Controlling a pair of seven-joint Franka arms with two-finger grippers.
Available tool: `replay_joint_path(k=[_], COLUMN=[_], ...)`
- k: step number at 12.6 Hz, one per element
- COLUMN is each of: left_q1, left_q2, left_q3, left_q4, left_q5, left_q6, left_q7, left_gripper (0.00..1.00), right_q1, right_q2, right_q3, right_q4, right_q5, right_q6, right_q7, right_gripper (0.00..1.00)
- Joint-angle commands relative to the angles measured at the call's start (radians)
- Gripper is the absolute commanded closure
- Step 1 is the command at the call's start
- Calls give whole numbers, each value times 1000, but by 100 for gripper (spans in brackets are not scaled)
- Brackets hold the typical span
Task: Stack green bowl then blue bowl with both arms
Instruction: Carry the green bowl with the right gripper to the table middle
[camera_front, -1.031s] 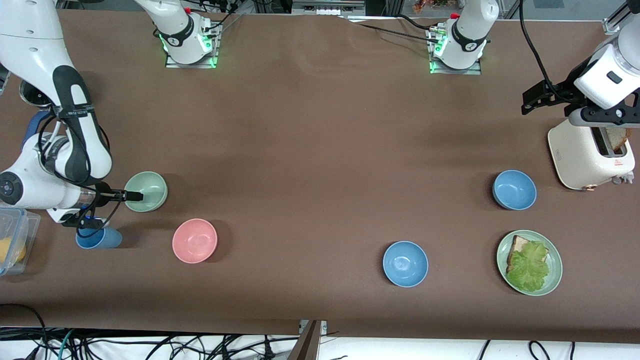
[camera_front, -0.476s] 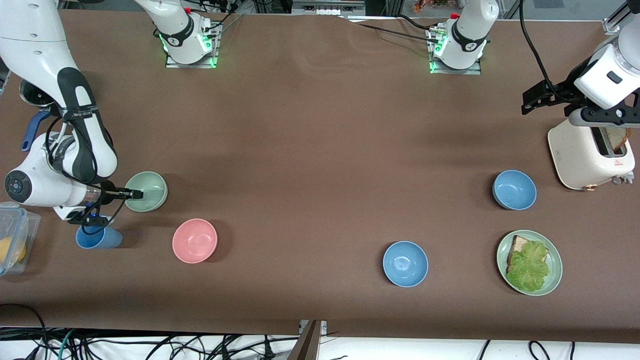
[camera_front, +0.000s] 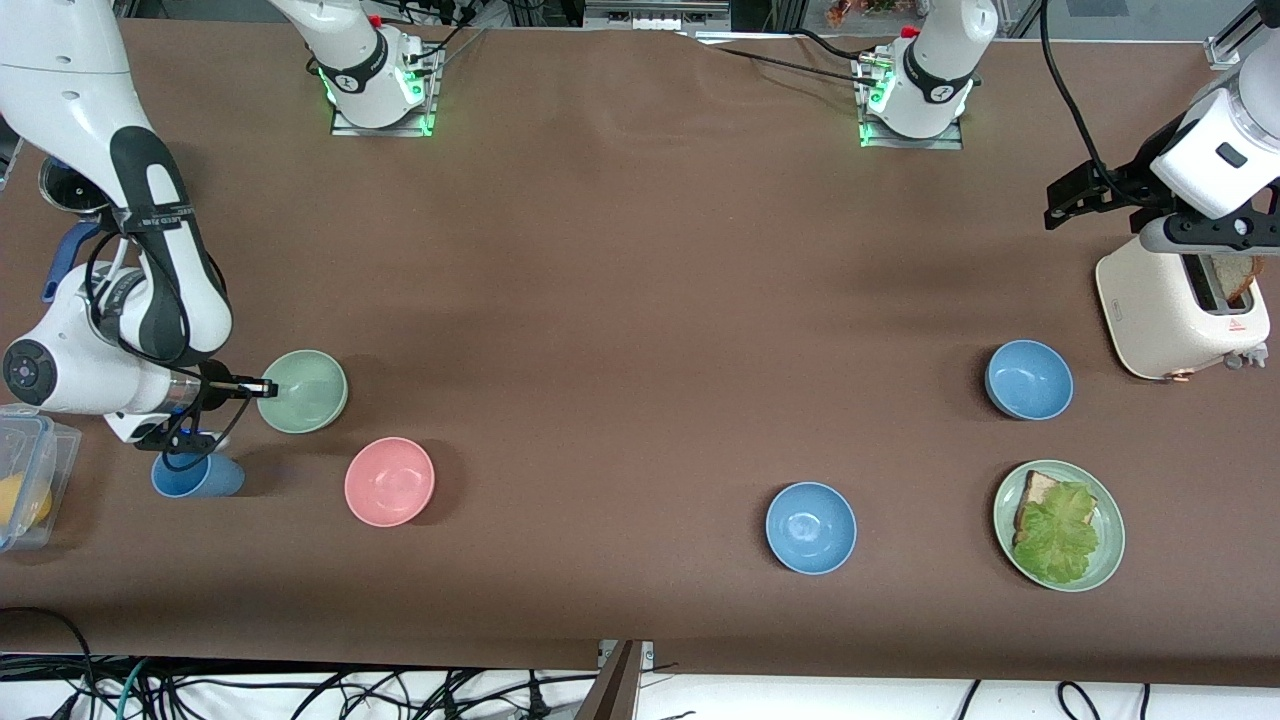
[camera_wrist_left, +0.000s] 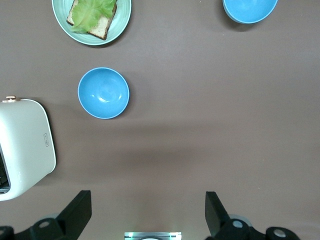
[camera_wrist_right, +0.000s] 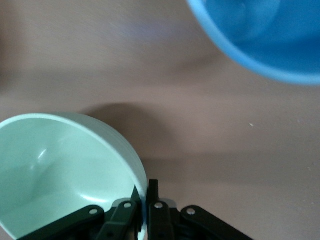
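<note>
The right end effector (camera_front: 262, 388) is clamped on the rim of the green bowl (camera_front: 303, 391), one finger inside and one outside the wall, as the right wrist view shows (camera_wrist_right: 145, 192). The bowl sits at the right arm's end of the desk, at about eleven o'clock from the pink bowl (camera_front: 389, 481) and near the blue cup (camera_front: 197, 475). To do this lift well, I judge the arm should raise the bowl straight up before travelling, keeping the rim level so the thin wall does not pivot in the pinch, and clear the pink bowl and cup before carrying it to wherever the stack is to stand. The left end effector (camera_wrist_left: 145, 212) hangs wide open above the toaster (camera_front: 1180, 310) and waits; the blue bowl (camera_front: 1028, 379) lies at about eight o'clock from the toaster, its look-alike (camera_front: 810, 527) nearer the front camera, beside the green plate (camera_front: 1108, 560). Compared with a second ago, the right fingers have gone from spread around the rim to shut on it, and the green bowl has slid slightly toward the pink bowl.
</note>
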Motion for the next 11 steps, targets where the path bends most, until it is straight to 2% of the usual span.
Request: replay_joint_path(k=[1,3,7,8,11], left_q1=[6,6,6,6,6], left_q2=[0,0,0,0,0], left_q3=[-9,-9,-7,-6,-6], left_q4=[7,7,7,7,7], left_q5=[-10,-10,-10,-10,-10], left_q6=[-2,-2,-2,-2,-2], left_q7=[-6,-6,-4,-3,-3], left_gripper=[0,0,0,0,0], right_q1=[-5,-5,11,35,194], right_q2=[-40,-52,-60,-54,-35], right_q3=[46,112,321,350,355], right_q4=[57,112,142,142,142], right_q5=[33,33,27,27,27], right_q6=[-103,-181,-200,-191,-95], right_q7=[35,152,447,501,692], right_gripper=[100,100,100,100,100])
